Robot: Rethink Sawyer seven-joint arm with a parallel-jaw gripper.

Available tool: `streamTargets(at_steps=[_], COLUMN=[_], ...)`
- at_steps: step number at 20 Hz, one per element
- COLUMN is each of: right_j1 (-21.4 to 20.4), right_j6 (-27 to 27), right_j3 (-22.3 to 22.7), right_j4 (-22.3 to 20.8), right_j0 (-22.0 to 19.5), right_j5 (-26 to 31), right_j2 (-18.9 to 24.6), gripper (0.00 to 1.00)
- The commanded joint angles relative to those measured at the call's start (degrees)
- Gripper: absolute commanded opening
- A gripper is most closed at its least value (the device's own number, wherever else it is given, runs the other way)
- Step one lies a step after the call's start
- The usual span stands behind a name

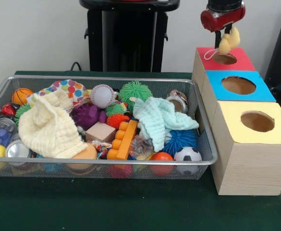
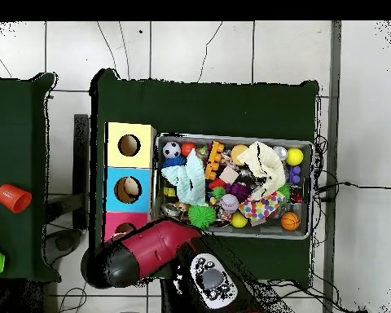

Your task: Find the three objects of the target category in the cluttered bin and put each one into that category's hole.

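— Nearest the lens?
— Green counter (image 1: 131, 207) is seen first, then the mesh bin (image 1: 205, 161), packed with balls, cloths and blocks.

— Landmark?
— Red-topped box (image 1: 244, 61), farthest of three boxes beside the bin; blue-topped box (image 1: 261, 91) and yellow-topped box (image 1: 280, 127) are lined up nearer.

— End effector?
— End effector (image 1: 227, 36) is held directly above the red-topped box's hole, clenched on a yellow plush toy (image 1: 229, 41); a white loop (image 1: 209, 54) is hung from it.

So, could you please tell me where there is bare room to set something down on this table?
Bare green cloth runs along the camera side of the wire bin and the yellow-topped box. The bin itself is packed edge to edge, and the boxes stand close against its end.
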Motion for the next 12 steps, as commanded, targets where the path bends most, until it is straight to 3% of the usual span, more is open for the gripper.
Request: streamTargets(at_steps=[1, 12], right_j1=[-1.0, -1.7], right_j6=[14.0, 15.7], right_j3=[3.8, 1.7], right_j4=[1.9, 2.5], right_j0=[3.4, 8.1], right_j5=[-5.3, -10.3], right_j2=[-5.7, -12.9], gripper=[0.00, 0.00])
